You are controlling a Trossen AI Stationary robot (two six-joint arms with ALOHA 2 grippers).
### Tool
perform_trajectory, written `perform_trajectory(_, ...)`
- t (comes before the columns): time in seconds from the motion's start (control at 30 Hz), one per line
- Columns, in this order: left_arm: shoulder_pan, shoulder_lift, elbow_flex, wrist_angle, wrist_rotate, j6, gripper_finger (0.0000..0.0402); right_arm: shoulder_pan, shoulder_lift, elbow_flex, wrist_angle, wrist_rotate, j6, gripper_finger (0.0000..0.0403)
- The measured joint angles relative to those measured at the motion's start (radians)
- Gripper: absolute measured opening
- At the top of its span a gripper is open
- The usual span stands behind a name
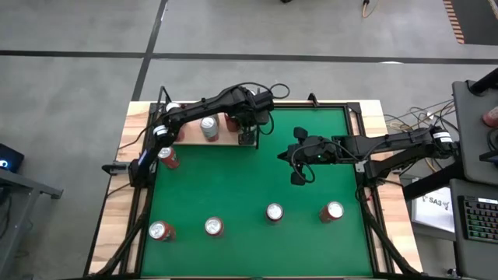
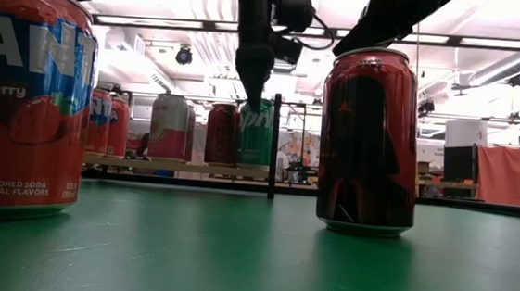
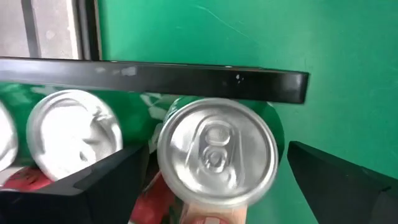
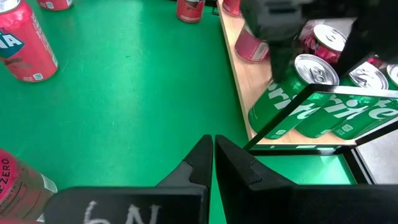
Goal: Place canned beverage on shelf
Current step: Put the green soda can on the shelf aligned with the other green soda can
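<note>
1. Green can (image 3: 217,152) stands on the shelf (image 1: 226,140) at its right end, between the left gripper's (image 1: 247,134) spread jaws, apparently released.
2. Right gripper (image 1: 299,176), pinched together, waits mid-table, empty.

Left end effector (image 1: 247,134) hides green can (image 2: 255,131) — top only.

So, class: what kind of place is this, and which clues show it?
Probably a robotics lab or workshop: a green test table with soda cans, bare concrete floor, and ceiling strip lights over cluttered benches.
</note>
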Motion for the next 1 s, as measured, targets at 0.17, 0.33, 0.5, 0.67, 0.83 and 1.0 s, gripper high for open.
perform_trajectory(0.17,0.000,-0.002,0.092,-0.055,0.000,0.004,0.0368,0.000,0.000,0.000,0.000,0.000,0.000,0.0009)
perform_trajectory(0.33,0.000,-0.058,0.081,-0.060,-0.010,0.013,0.0369,0.000,0.000,0.000,0.001,0.000,0.000,0.0009)
perform_trajectory(0.5,0.000,-0.110,0.081,-0.063,0.007,-0.035,0.0369,0.000,0.000,0.000,0.017,0.000,-0.003,0.0009)
perform_trajectory(0.67,-0.002,-0.174,0.081,-0.035,0.019,-0.099,0.0369,0.000,0.000,0.000,0.058,0.000,-0.003,0.0009)
perform_trajectory(0.83,-0.011,-0.247,0.070,0.005,0.092,-0.123,0.0369,0.000,0.000,0.000,0.094,0.000,-0.001,0.0009)
perform_trajectory(1.0,-0.056,-0.356,-0.055,0.133,0.108,-0.125,0.0369,0.000,0.000,0.000,0.131,0.000,0.015,0.0009)
